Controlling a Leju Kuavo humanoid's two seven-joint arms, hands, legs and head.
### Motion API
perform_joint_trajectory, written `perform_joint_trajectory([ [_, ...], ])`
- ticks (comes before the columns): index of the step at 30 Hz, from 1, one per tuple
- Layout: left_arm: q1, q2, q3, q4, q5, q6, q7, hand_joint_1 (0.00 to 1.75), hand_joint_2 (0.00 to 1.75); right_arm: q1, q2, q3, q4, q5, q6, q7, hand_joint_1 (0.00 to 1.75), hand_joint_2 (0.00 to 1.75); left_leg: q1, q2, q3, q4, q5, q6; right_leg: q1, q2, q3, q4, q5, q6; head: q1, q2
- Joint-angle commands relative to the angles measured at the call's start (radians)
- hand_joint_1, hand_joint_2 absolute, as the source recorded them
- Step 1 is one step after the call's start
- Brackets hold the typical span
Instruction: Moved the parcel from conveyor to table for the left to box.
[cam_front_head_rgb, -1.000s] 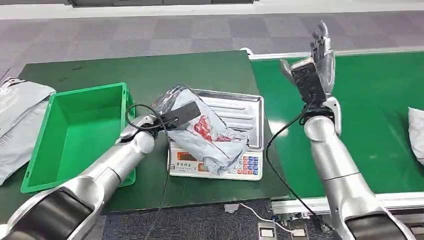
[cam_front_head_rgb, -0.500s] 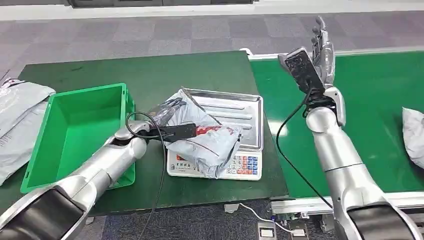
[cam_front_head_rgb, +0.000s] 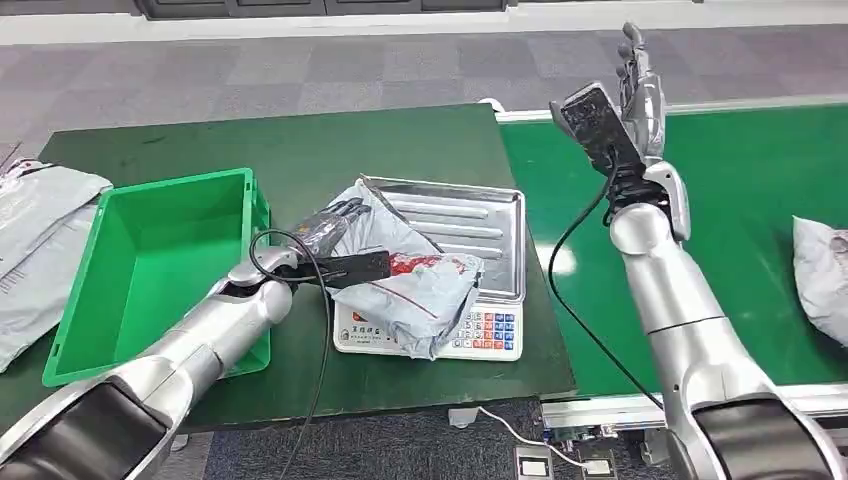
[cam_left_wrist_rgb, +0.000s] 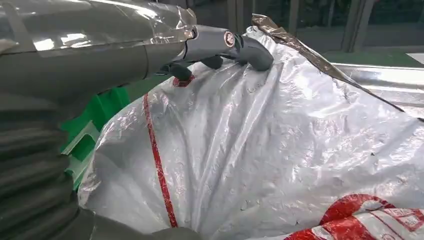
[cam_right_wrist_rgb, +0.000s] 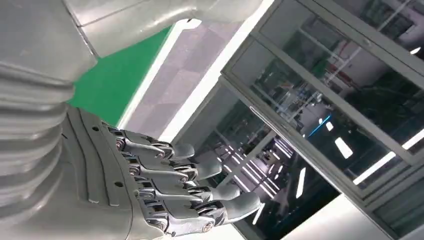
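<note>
At centre frame your left hand (cam_front_head_rgb: 335, 225) grips the parcel (cam_front_head_rgb: 415, 285) on the scale (cam_front_head_rgb: 470, 255), ready for the green box (cam_front_head_rgb: 80, 330); your right hand (cam_front_head_rgb: 640, 95), fingers apart, is raised clear above the conveyor (cam_front_head_rgb: 740, 200)

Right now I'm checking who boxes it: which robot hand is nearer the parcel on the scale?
Left. The left robot hand grips the parcel on the scale; the right robot hand is raised, open, over the conveyor.

Even, bright overhead light fills the scene, glaring off the steel scale tray (cam_front_head_rgb: 470, 215) and crinkled parcel (cam_left_wrist_rgb: 280, 150), with ceiling lamps mirrored in the windows (cam_right_wrist_rgb: 320, 125).
</note>
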Motion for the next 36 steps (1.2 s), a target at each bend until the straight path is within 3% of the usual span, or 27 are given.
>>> perform_joint_trajectory([
  [1, 0.217, 0.016, 0.163, -0.06, 0.122, 0.056, -0.075, 1.75, 1.75, -0.036, 0.015, 0.037, 0.06, 0.042, 0.048, 0.07, 0.0, 1.75, -0.001, 0.006, 0.008, -0.006, -0.001, 0.0, -0.001, 0.006, 0.006, -0.005, 0.001, -0.001, 0.0, 0.0],
  [22, 0.218, 0.02, 0.177, -0.071, 0.114, 0.051, -0.079, 1.75, 1.75, -0.034, 0.015, 0.033, 0.065, 0.046, 0.049, 0.066, 0.0, 1.75, 0.0, 0.002, 0.008, -0.003, -0.002, 0.0, 0.0, 0.001, 0.007, -0.002, -0.003, 0.0, 0.0, 0.0],
  [23, 0.217, 0.011, 0.214, -0.102, 0.134, 0.112, -0.154, 1.75, 1.75, -0.052, 0.002, 0.046, 0.119, 0.074, 0.132, 0.192, 0.0, 1.75, 0.0, 0.003, 0.009, -0.005, -0.002, 0.0, 0.0, 0.002, 0.009, -0.005, -0.002, -0.001, 0.0, 0.0],
  [26, 0.222, 0.014, 0.274, -0.235, 0.102, 0.028, -0.062, 1.75, 1.75, -0.077, -0.006, 0.005, 0.232, 0.028, 0.177, 0.159, 0.0, 1.75, 0.0, -0.001, 0.006, -0.002, -0.001, 0.0, 0.001, -0.002, 0.007, -0.002, -0.003, 0.0, 0.0, 0.0],
  [36, 0.239, 0.028, 0.441, -0.367, 0.135, 0.0, -0.06, 1.75, 1.75, -0.099, 0.011, 0.028, 0.296, 0.029, 0.263, 0.163, 0.0, 1.75, 0.0, 0.001, 0.004, -0.001, -0.002, 0.0, 0.0, 0.001, 0.004, 0.0, -0.003, -0.001, 0.0, 0.0],
])
